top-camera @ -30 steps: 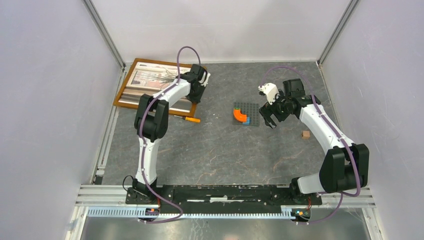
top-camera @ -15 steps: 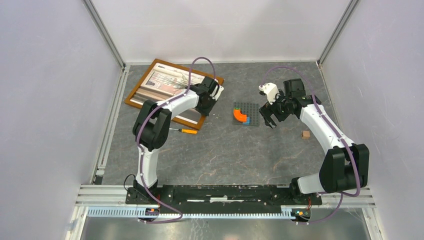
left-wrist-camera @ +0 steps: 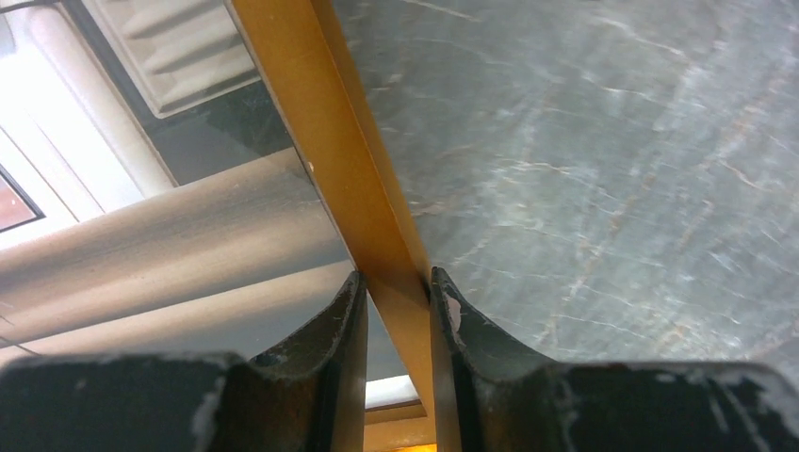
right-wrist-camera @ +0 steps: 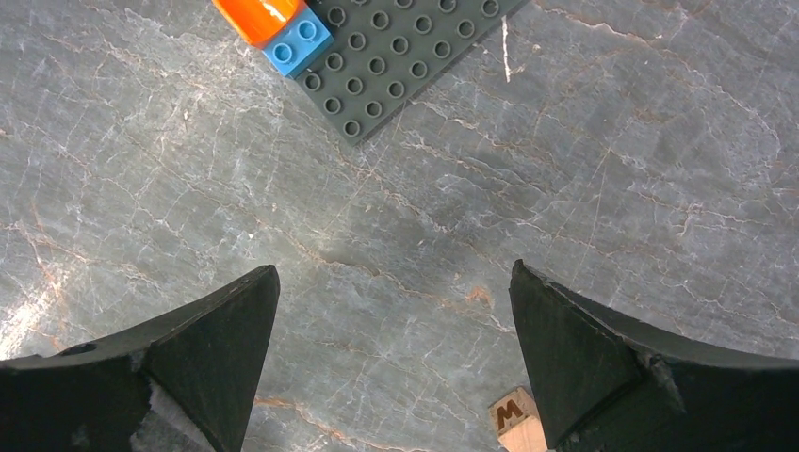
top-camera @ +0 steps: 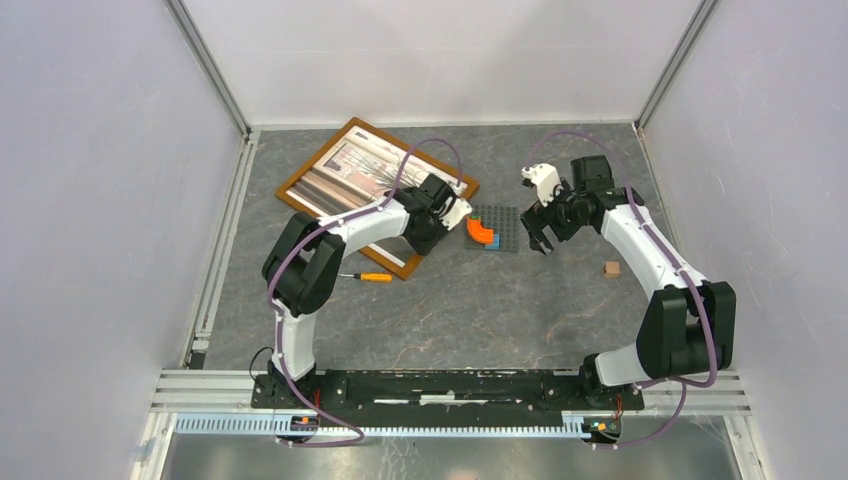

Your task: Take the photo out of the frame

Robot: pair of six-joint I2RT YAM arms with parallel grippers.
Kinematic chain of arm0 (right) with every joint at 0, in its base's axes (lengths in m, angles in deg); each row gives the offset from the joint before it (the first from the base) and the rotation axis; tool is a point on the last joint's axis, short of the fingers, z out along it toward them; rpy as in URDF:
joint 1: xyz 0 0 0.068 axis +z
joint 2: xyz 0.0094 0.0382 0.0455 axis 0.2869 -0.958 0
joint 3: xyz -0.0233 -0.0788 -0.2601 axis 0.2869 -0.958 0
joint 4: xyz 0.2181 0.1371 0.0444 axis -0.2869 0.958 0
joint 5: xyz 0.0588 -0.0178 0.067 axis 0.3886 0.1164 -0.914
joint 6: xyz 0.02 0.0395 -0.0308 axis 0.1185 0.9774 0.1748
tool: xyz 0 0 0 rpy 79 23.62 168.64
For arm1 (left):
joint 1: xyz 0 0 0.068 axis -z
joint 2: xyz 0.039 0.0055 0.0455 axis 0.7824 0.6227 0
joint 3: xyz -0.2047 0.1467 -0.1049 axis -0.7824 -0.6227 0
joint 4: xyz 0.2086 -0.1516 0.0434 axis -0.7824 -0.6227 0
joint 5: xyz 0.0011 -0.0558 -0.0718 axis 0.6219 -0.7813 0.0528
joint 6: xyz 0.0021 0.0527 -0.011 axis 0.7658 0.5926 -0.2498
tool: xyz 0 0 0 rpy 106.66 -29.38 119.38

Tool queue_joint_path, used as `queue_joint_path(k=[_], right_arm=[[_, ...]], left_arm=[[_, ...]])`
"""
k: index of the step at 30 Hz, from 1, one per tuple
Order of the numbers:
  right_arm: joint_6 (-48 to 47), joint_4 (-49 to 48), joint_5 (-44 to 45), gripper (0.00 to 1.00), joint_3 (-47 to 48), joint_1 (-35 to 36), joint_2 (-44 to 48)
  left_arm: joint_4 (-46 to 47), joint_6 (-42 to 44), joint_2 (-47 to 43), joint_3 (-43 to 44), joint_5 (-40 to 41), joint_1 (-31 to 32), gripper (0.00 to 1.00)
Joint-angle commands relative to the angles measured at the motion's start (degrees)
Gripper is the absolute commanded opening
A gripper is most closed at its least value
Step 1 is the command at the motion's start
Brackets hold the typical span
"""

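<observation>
narrow orange-brown frame borders the window photo.

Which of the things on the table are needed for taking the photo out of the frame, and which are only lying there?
Needed:
- frame
- photo inside it
- left gripper, clamped on the frame's edge

Only lying there:
- grey baseplate with orange brick and blue brick
- orange-handled screwdriver, pushed along by the frame
- wooden letter block
</observation>
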Motion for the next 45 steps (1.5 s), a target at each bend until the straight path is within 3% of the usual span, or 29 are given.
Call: queue_joint_path(k=[1, 18, 25, 32, 40, 45], right_arm=[[0.8, -0.9, -2.1, 0.98, 3.5, -1.4, -0.7], [1.3, 0.1, -5.2, 0.98, 5.7, -9.3, -2.9], [1.0, 1.6, -8.8, 0.98, 4.2, -9.6, -0.9], [1.7, -1.1, -11.1, 0.98, -2.7, -9.6, 3.7], [3.3, -3.8, -8.3, 0.98, -2.9, -9.6, 1.5], [5.3, -5.7, -8.3, 0.98, -3.1, -9.6, -0.8]], left_arm=[[-4.3, 8.2, 1.1, -3.0, -9.6, 4.6, 0.02], [-4.3, 23.0, 1.5, -2.9, -15.2, 15.5, 0.02], [-4.6, 25.2, 1.9, -1.3, -16.3, 18.7, 0.02], [-4.3, 29.1, 0.5, -3.0, -16.1, 19.2, 0.02], [-4.4, 36.6, -5.5, -11.5, -9.7, 18.1, 0.02], [-5.2, 38.4, -6.4, -11.5, -7.7, 14.2, 0.02]])
